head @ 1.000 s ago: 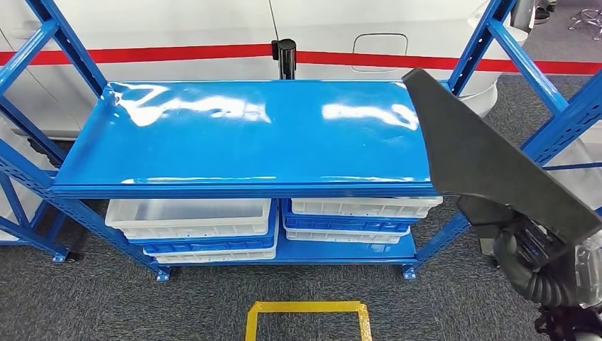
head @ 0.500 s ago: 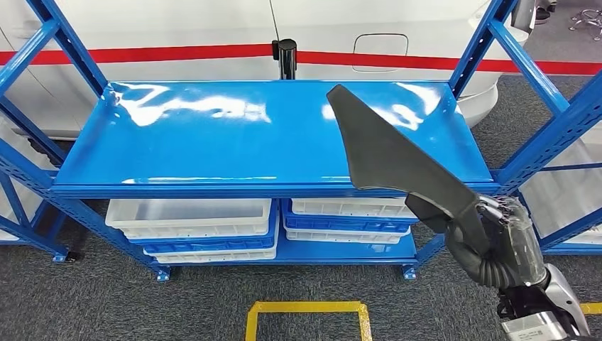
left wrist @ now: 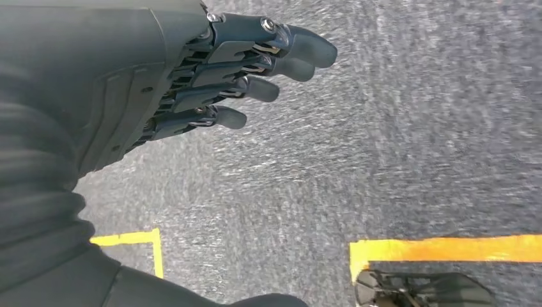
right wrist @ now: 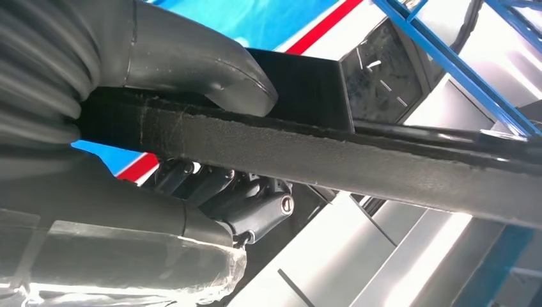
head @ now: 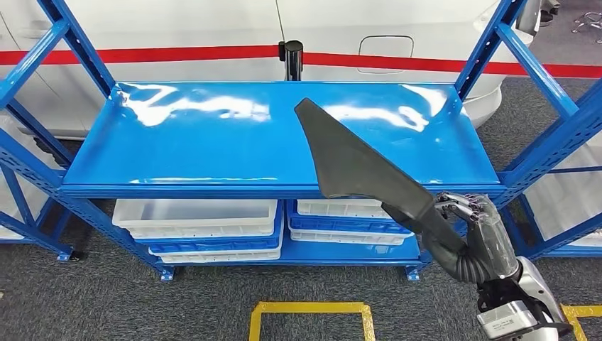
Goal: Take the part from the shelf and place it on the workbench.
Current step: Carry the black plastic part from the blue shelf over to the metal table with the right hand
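The right hand (head: 474,229) is clamped on the narrow end of the long dark grey wedge-shaped plastic part (head: 351,162), whose broad end reaches out above the glossy blue metal shelf top (head: 192,142), apparently serving as the bench. A good placement would lower the part flat, level and well inside the edges before letting go. The left hand (left wrist: 211,77) hangs over grey carpet, fingers loosely extended, holding nothing.
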You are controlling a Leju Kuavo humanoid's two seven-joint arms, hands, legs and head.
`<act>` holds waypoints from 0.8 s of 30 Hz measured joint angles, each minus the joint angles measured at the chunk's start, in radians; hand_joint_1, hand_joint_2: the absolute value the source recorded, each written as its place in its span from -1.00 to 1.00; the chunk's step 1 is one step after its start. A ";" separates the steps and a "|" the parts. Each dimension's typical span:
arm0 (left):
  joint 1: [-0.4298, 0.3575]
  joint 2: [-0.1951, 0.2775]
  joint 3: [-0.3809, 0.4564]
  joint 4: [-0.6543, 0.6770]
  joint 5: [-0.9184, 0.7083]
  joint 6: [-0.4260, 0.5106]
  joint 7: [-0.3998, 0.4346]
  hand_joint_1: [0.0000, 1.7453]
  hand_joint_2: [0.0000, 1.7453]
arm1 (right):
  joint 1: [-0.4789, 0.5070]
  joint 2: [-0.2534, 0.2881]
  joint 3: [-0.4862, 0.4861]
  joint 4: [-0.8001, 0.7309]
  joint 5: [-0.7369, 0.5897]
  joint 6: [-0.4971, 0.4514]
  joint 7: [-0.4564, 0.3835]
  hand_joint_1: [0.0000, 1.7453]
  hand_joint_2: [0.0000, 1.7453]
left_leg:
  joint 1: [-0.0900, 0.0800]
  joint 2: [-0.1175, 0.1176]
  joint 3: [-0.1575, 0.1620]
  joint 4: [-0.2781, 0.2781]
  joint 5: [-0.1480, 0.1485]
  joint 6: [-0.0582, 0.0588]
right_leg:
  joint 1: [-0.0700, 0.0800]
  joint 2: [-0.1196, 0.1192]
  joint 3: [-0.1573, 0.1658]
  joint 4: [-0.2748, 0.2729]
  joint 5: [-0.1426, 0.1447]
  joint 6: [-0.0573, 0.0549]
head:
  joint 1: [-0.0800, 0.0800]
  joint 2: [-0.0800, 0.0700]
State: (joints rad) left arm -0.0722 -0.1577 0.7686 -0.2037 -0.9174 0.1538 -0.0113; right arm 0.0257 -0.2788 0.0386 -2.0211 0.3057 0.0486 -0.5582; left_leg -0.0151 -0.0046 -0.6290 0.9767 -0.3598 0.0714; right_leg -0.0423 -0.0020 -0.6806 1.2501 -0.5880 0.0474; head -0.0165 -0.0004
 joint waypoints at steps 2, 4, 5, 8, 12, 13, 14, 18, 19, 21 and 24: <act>0.000 -0.004 0.002 0.000 0.001 -0.001 0.002 -1.00 1.00 | -0.017 0.000 0.008 0.012 -0.014 0.002 0.000 1.00 1.00 | -0.002 -0.001 -0.007 0.002 0.005 -0.005 | 0.003 0.000 0.067 -0.098 0.033 0.012 | 0.000 0.000; 0.000 -0.007 0.004 0.000 0.000 0.001 0.002 -1.00 1.00 | -0.032 0.001 0.014 0.020 -0.024 0.004 0.000 1.00 1.00 | -0.004 -0.003 -0.012 0.008 0.010 -0.013 | 0.008 0.000 0.150 -0.224 0.073 0.012 | -0.001 0.000; 0.000 -0.008 0.004 0.000 -0.003 0.003 0.003 -1.00 1.00 | -0.037 0.002 0.017 0.023 -0.029 0.003 0.000 1.00 1.00 | -0.005 -0.004 -0.014 0.015 0.012 -0.017 | 0.012 0.002 0.169 -0.258 0.084 0.006 | -0.001 0.000; 0.000 -0.009 0.005 0.000 -0.012 0.009 0.005 -1.00 1.00 | -0.041 0.006 0.022 0.030 -0.037 0.002 0.001 1.00 1.00 | -0.005 -0.007 -0.023 0.029 0.016 -0.029 | 0.014 0.006 0.161 -0.265 0.096 -0.019 | -0.001 0.000; 0.003 -0.009 0.005 0.000 -0.021 0.011 0.005 -1.00 1.00 | -0.037 0.012 0.029 0.036 -0.042 -0.004 -0.002 1.00 1.00 | 0.012 -0.002 -0.076 0.172 -0.116 -0.059 | 0.006 0.002 0.138 -0.265 0.121 -0.055 | -0.006 0.000; 0.003 -0.009 0.005 0.000 -0.022 0.011 0.004 -1.00 1.00 | -0.034 0.014 0.030 0.037 -0.043 -0.006 -0.004 1.00 1.00 | 0.016 -0.001 -0.095 0.239 -0.160 -0.066 | 0.007 0.001 0.129 -0.264 0.128 -0.058 | -0.007 0.000; 0.003 -0.009 0.005 0.000 -0.022 0.010 0.003 -1.00 1.00 | -0.030 0.015 0.030 0.039 -0.044 -0.008 -0.005 1.00 1.00 | 0.021 0.000 -0.103 0.291 -0.184 -0.071 | 0.008 0.001 0.120 -0.264 0.135 -0.058 | -0.007 0.000; 0.002 -0.008 0.005 -0.001 -0.024 0.007 -0.003 -1.00 1.00 | -0.022 0.020 0.032 0.045 -0.044 -0.011 -0.010 1.00 1.00 | 0.029 0.000 0.033 0.158 -0.144 -0.069 | 0.009 0.001 0.098 -0.263 0.155 -0.048 | -0.008 0.000; 0.001 -0.008 0.005 -0.001 -0.026 0.007 -0.006 -1.00 1.00 | -0.022 0.021 0.032 0.046 -0.044 -0.012 -0.012 1.00 1.00 | 0.026 0.000 0.079 0.092 -0.133 -0.065 | 0.009 0.001 0.096 -0.264 0.160 -0.043 | -0.007 0.000; -0.001 -0.007 0.005 -0.001 -0.032 0.002 -0.013 -1.00 1.00 | -0.021 0.024 0.032 0.048 -0.045 -0.019 -0.019 1.00 1.00 | 0.018 -0.001 0.119 0.027 -0.130 -0.053 | 0.009 -0.001 0.095 -0.267 0.169 -0.030 | -0.008 0.000; -0.001 -0.008 0.004 -0.001 -0.041 -0.005 -0.019 -1.00 1.00 | -0.002 0.027 0.030 0.051 -0.050 -0.037 -0.031 1.00 1.00 | 0.012 0.001 0.117 0.007 -0.109 -0.032 | 0.011 -0.003 0.090 -0.273 0.176 -0.011 | -0.011 0.000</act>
State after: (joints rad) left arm -0.0728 -0.1657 0.7731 -0.2049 -0.9589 0.1490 -0.0304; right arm 0.0239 -0.2515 0.0689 -1.9706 0.2560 0.0114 -0.5890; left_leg -0.0029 -0.0033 -0.5122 0.9839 -0.4690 0.0394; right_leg -0.0316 -0.0048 -0.5907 0.9773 -0.4119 0.0360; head -0.0277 -0.0004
